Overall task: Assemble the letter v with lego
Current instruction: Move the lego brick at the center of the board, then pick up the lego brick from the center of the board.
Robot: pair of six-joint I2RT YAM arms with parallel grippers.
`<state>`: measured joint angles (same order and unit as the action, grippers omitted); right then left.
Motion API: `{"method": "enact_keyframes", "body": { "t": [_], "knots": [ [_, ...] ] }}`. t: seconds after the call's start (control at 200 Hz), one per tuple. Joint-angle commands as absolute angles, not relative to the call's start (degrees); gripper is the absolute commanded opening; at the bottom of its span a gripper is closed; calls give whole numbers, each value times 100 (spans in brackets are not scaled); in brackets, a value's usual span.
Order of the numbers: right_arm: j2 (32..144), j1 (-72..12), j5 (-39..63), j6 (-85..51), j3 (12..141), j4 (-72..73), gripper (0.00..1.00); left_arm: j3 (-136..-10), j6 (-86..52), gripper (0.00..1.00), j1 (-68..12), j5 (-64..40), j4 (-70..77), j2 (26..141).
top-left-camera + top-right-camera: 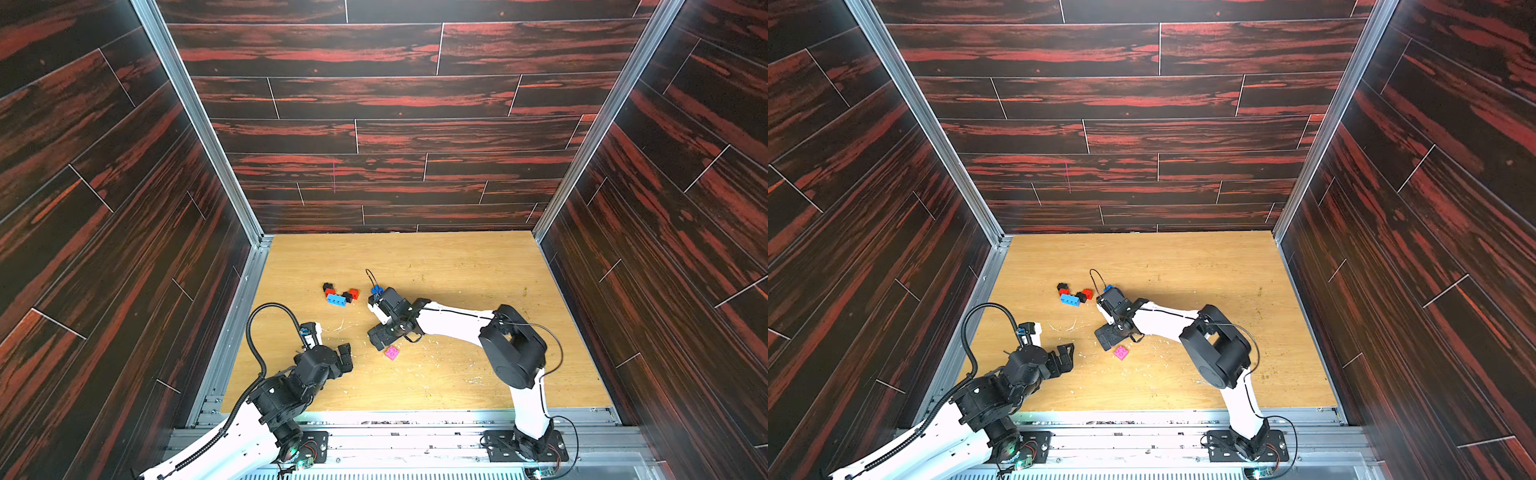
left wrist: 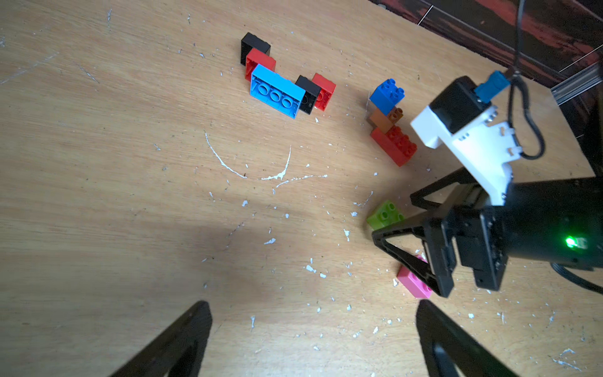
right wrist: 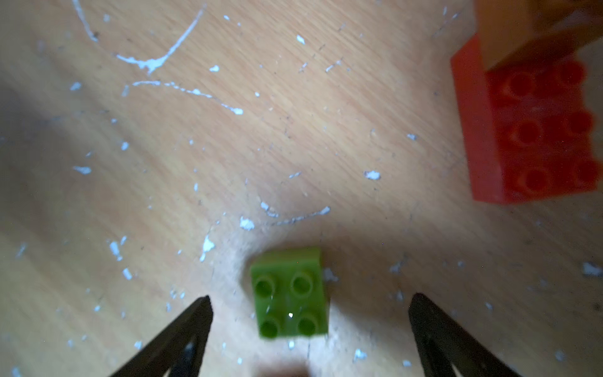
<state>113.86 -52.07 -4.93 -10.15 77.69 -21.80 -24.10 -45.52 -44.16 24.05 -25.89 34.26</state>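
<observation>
Two grippers, both mine, both spread wide and holding nothing. Left gripper (image 2: 313, 303) hovers over bare table (image 2: 130, 163), well apart from every brick. Next comes a black-red-lightblue-black-red chain (image 2: 275, 94), joined and lying on its side, stepping down then up like a shallow v. Apart from it sits a stepped blue-orange-red stack (image 2: 385, 117). Green brick (image 3: 288, 293) lies loose on the table between my right gripper's (image 3: 310, 297) jaws, touching neither. Pink brick (image 2: 412, 282) is just beside that gripper. My guess is about halfway: stack, green and pink are not yet joined on.
</observation>
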Motion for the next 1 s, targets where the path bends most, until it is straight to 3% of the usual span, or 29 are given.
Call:
{"method": "enact_keyframes", "body": {
  "t": [0.0, 0.125, 0.246, 0.581, 0.997],
  "knots": [
    [10831, -5256, -424, -779, 7517, -2208, 97, -2316, -4397, 100, -4438, 2359, -2451, 3384],
    [10434, -5260, -328, -787, 7062, -2320, 89, -2198, -4320, 100, -4434, 2263, -2119, 3459],
    [10182, -5324, -213, -825, 6568, -2279, 73, -2129, -4277, 100, -4430, 2324, -2004, 3398],
    [10159, -5572, -275, -810, 6032, -1830, 69, -1829, -4122, 100, -3665, 638, -1169, 3753],
    [10599, -5643, -426, -567, 6317, -1884, 66, -1792, -4118, 100, -3551, 607, -1243, 3699]
  ]
}}
